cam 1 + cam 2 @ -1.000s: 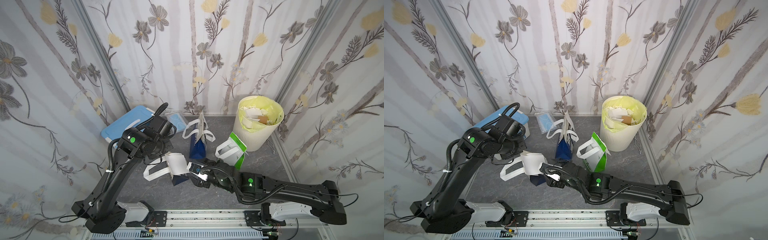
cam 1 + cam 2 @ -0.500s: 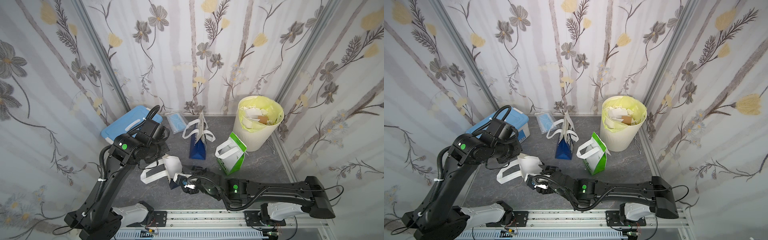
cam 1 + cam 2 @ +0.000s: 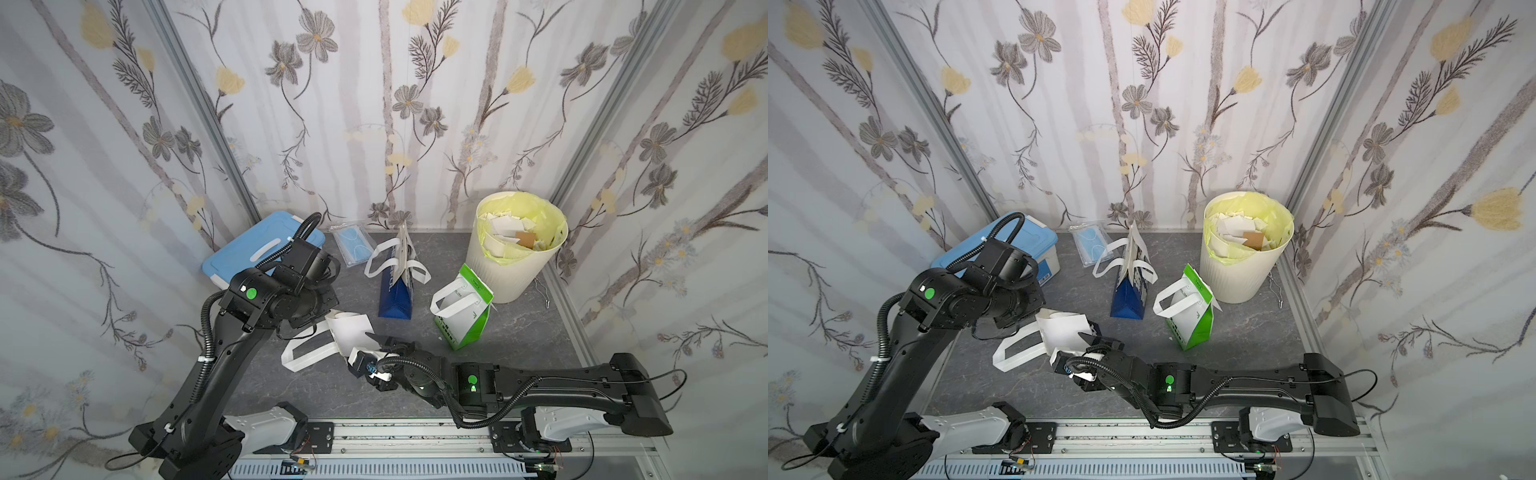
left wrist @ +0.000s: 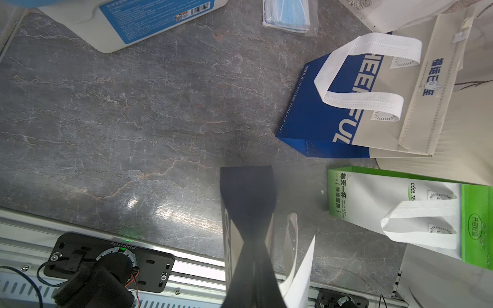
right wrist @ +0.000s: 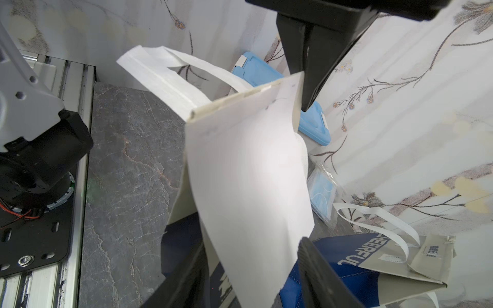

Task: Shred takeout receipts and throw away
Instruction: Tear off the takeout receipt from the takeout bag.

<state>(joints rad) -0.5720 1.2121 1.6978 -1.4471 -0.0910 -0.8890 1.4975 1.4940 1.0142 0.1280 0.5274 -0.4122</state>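
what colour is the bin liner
Pale yellow thin plastic liner, draped over the cream ribbed waste bin; clearest in a top view.

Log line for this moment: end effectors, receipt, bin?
left end effector: shut on lifted bag | right end effector: open, astride receipt | receipt: hanging from bag's top edge | bin: paper scraps inside

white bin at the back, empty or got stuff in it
Not empty: the bin holds white paper scraps and a brown card piece piled close to its yellow-lined rim, in both top views.
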